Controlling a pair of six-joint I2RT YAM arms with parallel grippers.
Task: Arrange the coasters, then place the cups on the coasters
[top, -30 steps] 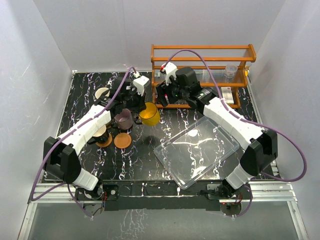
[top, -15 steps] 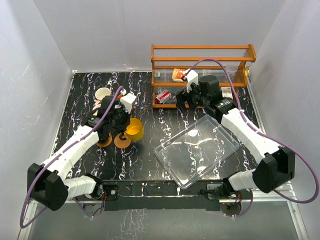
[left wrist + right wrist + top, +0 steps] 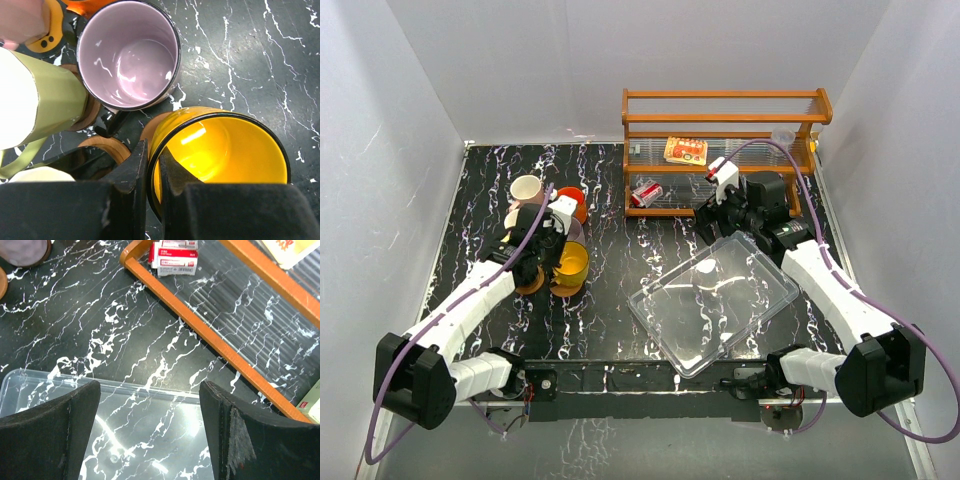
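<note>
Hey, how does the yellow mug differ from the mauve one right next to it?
The yellow mug is bright yellow inside, while the mauve mug is pale pinkish mauve inside. The left gripper is shut on the yellow mug's rim, one finger inside and one outside; no gripper holds the mauve mug, which stands on its own. Both are upright, empty and dark-rimmed.

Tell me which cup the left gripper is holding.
The yellow cup: the left gripper is shut on its rim. The mauve cup and olive cup beside it stand free.
</note>
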